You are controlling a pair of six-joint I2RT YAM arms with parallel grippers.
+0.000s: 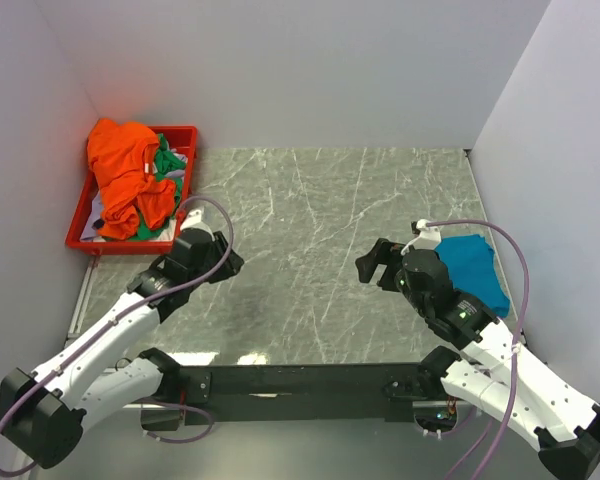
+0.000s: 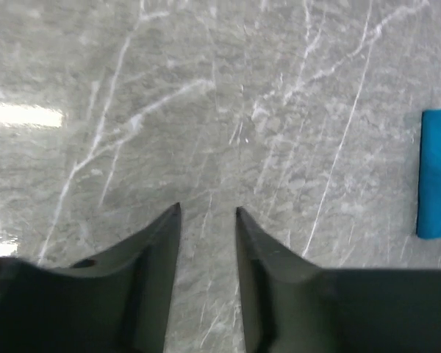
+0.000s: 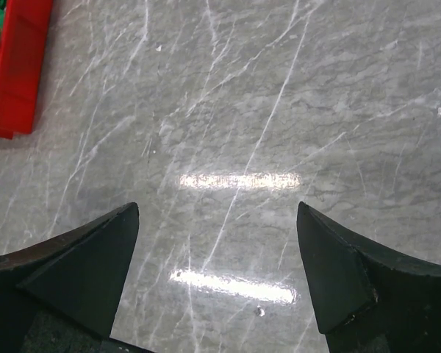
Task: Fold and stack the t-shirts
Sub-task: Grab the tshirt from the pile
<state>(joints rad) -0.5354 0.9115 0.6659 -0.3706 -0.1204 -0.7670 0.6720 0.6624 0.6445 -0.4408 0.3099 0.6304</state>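
Lying to the right of the right jaws is the teal t-shirt (image 1: 477,268).

A tray (image 1: 81,218) is sitting at the desk's (image 1: 310,230) ten o'clock corner, shirts (image 1: 125,168) lying heaped in it; a folded shirt (image 1: 476,266) is lying at three o'clock, well apart.

Robot lab cell, white walls (image 1: 310,70), marble table (image 1: 310,220)
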